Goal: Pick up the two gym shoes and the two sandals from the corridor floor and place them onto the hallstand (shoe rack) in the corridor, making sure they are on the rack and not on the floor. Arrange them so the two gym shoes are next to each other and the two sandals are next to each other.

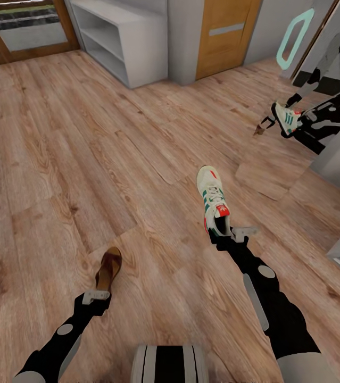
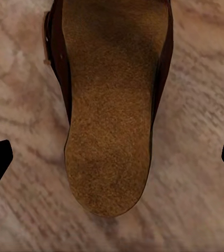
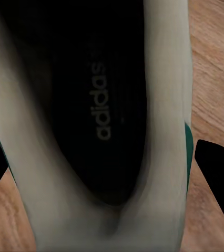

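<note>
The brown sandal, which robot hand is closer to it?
Left. The left gripper sits right at the sandal, its fingers either side of it. The right gripper is farther away, at the gym shoe.

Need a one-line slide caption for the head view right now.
Left gripper at a brown sandal, right gripper at a gym shoe, hallstand ahead.

My head cam looked down and forward over the floor (image 1: 58, 159). Wrist cams sat very close above a sandal (image 2: 109, 105) and a sneaker (image 3: 91, 131), both shared with head view.
</note>
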Controlling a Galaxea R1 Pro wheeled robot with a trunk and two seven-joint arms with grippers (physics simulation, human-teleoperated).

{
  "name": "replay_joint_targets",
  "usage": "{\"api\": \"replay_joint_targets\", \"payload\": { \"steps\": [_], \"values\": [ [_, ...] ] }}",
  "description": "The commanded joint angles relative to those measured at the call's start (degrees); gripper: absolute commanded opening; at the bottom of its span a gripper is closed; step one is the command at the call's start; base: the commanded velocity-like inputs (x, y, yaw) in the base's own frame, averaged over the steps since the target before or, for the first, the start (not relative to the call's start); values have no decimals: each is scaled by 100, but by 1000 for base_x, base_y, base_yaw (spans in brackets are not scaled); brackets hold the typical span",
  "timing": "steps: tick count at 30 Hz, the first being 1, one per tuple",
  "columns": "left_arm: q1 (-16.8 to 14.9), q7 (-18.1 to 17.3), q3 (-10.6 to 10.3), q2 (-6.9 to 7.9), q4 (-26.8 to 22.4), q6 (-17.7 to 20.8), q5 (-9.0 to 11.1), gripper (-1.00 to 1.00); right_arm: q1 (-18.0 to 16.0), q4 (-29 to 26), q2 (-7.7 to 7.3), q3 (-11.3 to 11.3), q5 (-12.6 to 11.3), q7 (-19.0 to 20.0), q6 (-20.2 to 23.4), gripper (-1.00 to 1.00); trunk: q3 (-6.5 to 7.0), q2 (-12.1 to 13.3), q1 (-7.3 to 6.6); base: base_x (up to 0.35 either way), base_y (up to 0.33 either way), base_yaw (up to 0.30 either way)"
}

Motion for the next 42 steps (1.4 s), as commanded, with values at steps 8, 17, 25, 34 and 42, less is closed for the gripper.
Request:
{"api": "replay_joint_targets", "payload": {
  "steps": [8,17,25,34,42],
  "values": [
    [-2,-25,14,-12,12,-21,-30,100,-2,-8,-5,2,-57,4,32,-100,-213,-12,20,0,0,0],
    [4,-24,14,9,2,-27,-35,100,-2,-7,-5,0,-58,4,32,-100,-345,-16,27,0,0,0],
    [17,-24,21,35,2,-35,-31,100,-2,-7,-5,4,-58,4,32,-100,-380,-17,30,0,0,0],
    [7,-24,19,32,2,-38,-30,100,-2,-7,-5,-3,-52,4,32,-100,-553,-24,43,0,0,0],
    [29,-23,21,39,2,-43,-30,100,-2,-7,-5,-4,-43,4,32,-100,-600,-24,43,0,0,0]
  ]
}}
